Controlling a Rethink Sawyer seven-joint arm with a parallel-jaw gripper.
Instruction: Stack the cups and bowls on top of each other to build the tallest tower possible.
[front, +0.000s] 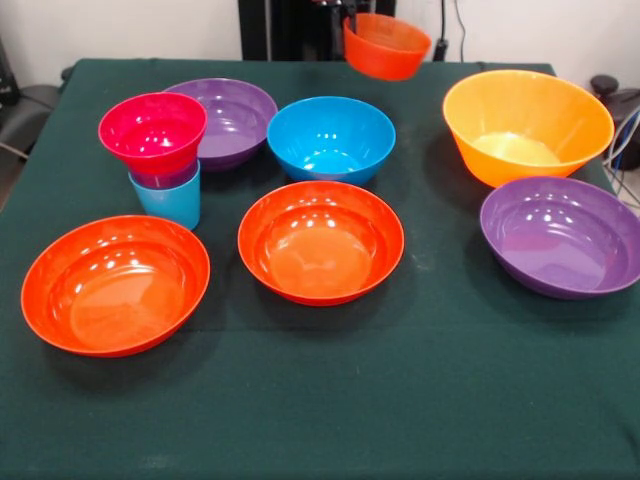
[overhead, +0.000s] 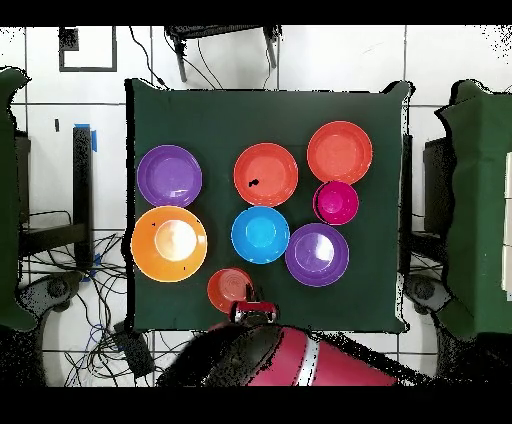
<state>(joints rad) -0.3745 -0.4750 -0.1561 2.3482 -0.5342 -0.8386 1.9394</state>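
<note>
The tower stands at the left in the front view: a light blue cup (front: 172, 200) lowest, a purple cup (front: 165, 180) nested in it, and the small pink bowl (front: 153, 131) on top. From overhead only the pink bowl (overhead: 336, 202) shows. My gripper (front: 349, 18) is at the top edge, shut on the rim of the small orange bowl (front: 387, 46), which hangs tilted above the table's far edge. Overhead, the gripper (overhead: 252, 309) is beside that bowl (overhead: 229, 289), near the robot's side.
On the green table (front: 420, 400) sit a medium blue bowl (front: 330, 137), two wide orange-red bowls (front: 115, 284) (front: 320, 241), two wide purple bowls (front: 232, 120) (front: 560, 236) and a large yellow-orange bowl (front: 527, 125). One purple bowl is right behind the tower.
</note>
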